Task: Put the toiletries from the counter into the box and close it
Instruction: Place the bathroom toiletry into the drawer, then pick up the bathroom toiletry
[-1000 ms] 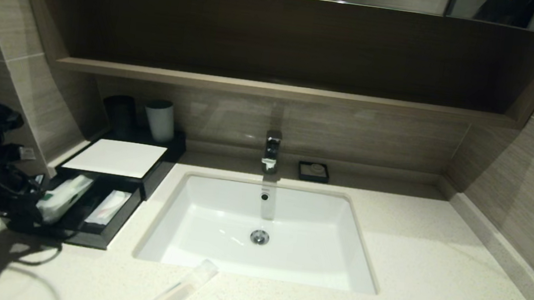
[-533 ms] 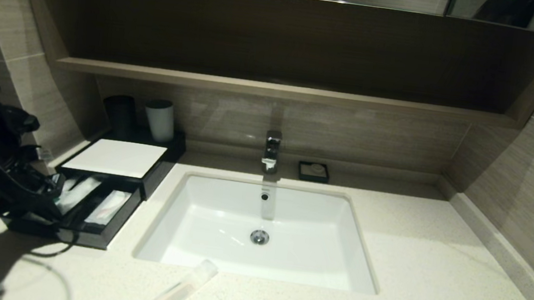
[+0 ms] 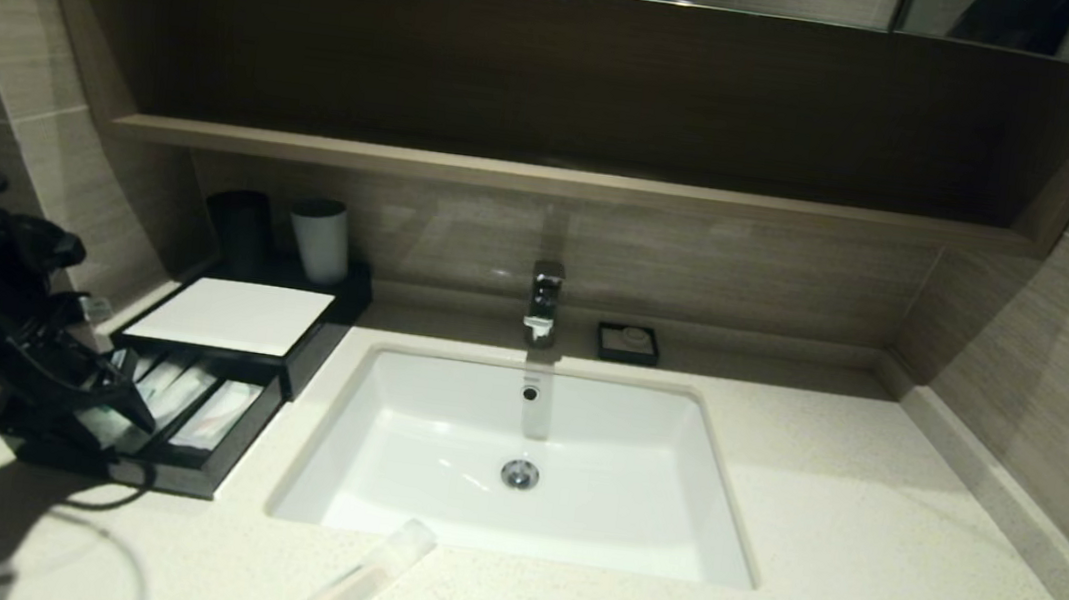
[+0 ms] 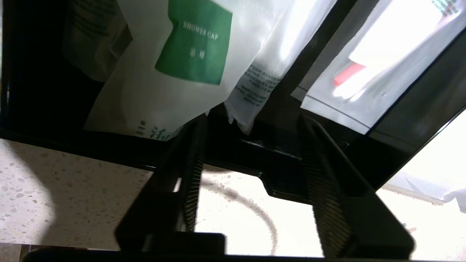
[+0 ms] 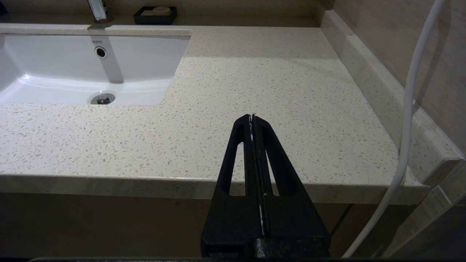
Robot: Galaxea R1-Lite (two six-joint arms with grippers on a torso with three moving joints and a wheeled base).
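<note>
A black box [image 3: 218,467] stands at the counter's left, its white lid [image 3: 231,314] slid back over the far half. White packets [image 3: 172,388] lie in its open compartments. In the left wrist view a shower cap packet [image 4: 193,40] with a green label lies in the box [image 4: 43,123], beside a packet holding something red [image 4: 364,72]. My left gripper [image 3: 120,406] is open and empty at the box's near left rim, also seen in the left wrist view [image 4: 253,122]. A clear toothbrush packet [image 3: 357,577] lies on the counter in front of the sink. My right gripper [image 5: 252,117] is shut and empty at the counter's front right edge.
A white sink [image 3: 441,410] fills the counter's middle, with a faucet [image 3: 544,301] and a black soap dish [image 3: 628,343] behind it. A white cup [image 3: 320,240] and a dark cup [image 3: 241,226] stand behind the box. A shelf [image 3: 558,180] runs overhead.
My left gripper held a white packet over the box one second ago. It has let it go into the left compartment and now stands open just above the box's near edge.
</note>
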